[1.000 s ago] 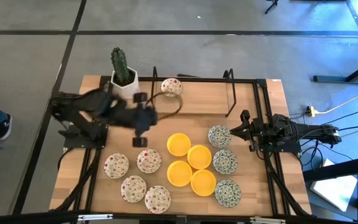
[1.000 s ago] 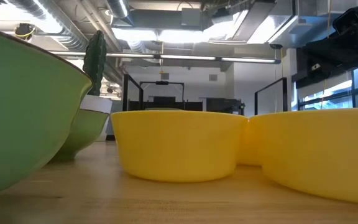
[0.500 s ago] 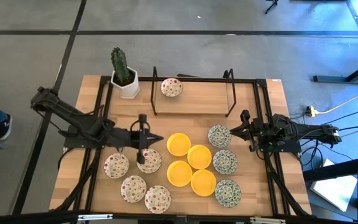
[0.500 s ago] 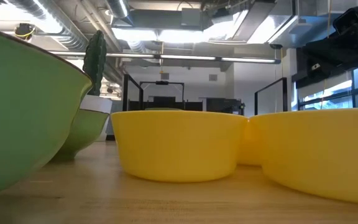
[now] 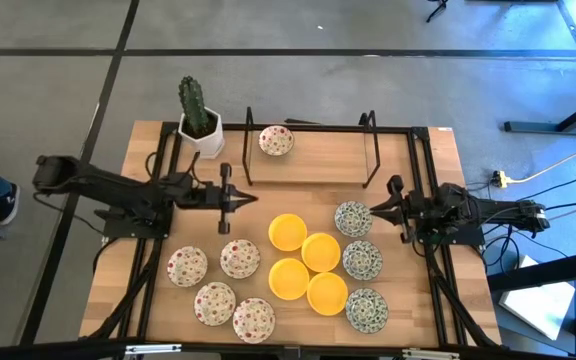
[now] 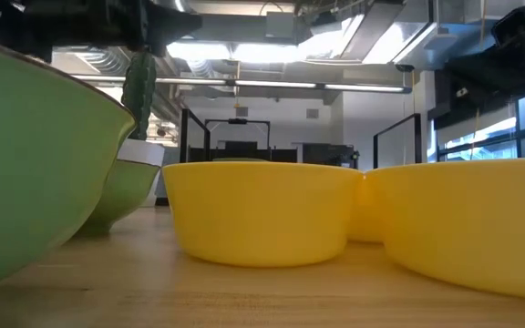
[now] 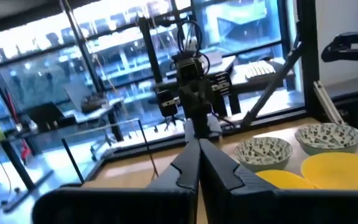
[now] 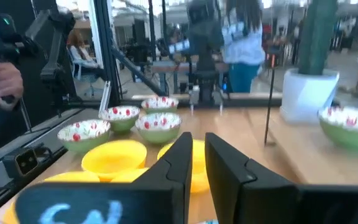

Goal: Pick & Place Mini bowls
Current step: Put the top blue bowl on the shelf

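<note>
Several mini bowls rest on their bases on the wooden table: yellow ones (image 5: pixel 305 262) in the middle, green-grey patterned ones (image 5: pixel 361 259) to their right, red-speckled ones (image 5: pixel 215 290) to their left. One more red-speckled bowl (image 5: pixel 276 140) sits at the far edge inside a black wire rack. My left gripper (image 5: pixel 254 200) is shut and empty, level above the table, pointing right, beyond the red-speckled group; its fingers meet in the left wrist view (image 7: pixel 198 152). My right gripper (image 5: pixel 374 211) waits by the right edge near a green-grey bowl (image 5: pixel 353 217), its fingers a narrow gap apart (image 8: pixel 197 149).
A white pot with a green cactus (image 5: pixel 200 125) stands at the far left corner. The black wire rack (image 5: pixel 310 183) spans the far middle. Black frame rails run along both table sides. The low view is filled by close yellow bowls (image 6: pixel 262 210). A person (image 8: pixel 244 37) shows beyond the table.
My left arm swung from near the rack down over the red-speckled bowls, fingers pointing right. It then drew back toward the left and far side, still pointing right. The bowls stayed where they were.
</note>
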Controlling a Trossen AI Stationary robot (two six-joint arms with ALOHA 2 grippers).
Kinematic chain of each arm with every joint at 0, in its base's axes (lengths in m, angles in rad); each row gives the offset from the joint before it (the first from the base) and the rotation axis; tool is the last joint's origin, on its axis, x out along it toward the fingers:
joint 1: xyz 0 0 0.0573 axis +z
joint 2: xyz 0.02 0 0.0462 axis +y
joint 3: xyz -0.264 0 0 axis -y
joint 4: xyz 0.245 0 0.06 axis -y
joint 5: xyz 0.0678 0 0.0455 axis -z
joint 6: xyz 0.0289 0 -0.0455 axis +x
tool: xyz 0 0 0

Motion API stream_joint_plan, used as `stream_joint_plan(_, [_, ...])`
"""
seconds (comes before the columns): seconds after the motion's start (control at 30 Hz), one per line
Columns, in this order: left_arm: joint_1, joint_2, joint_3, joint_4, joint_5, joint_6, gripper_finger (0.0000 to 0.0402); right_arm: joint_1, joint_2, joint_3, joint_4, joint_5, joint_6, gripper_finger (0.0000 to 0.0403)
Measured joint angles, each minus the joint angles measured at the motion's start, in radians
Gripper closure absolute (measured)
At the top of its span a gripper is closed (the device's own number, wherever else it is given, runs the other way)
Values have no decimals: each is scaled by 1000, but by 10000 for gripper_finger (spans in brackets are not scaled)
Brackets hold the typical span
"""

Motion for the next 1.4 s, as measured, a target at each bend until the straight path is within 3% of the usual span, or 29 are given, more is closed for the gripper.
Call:
stream_joint_plan(0.1, [0,31,-56,110,21,25,400,0,0,0,79,-7,-28,357])
stream_joint_plan(0.3, [42,51,-91,119,-6,-37,400,0,0,0,186,20,-210,357])
stream_joint_plan(0.4, [63,66,-92,20,-7,-49,399,0,0,0,146,35,-167,357])
stream_joint_plan(0.53, [79,70,-92,4,-68,-29,400,0,0,0,67,35,-96,357])
stream_joint_plan(0.77, [-15,-171,-101,-127,-81,68,400,0,0,0,69,-9,-74,357])
stream_joint_plan(0.93, [-11,-289,-275,43,-54,71,399,0,0,0,75,-7,-88,357])
stream_joint_plan(1.1, [23,-326,-293,33,-83,-40,399,0,0,0,81,-7,-97,357])
stream_joint_plan(1.23, [19,-317,-293,34,-53,-32,399,0,1,0,76,-8,-96,357])
stream_joint_plan(1.4, [20,-318,-292,38,-96,-6,398,0,1,0,73,-3,-101,371])
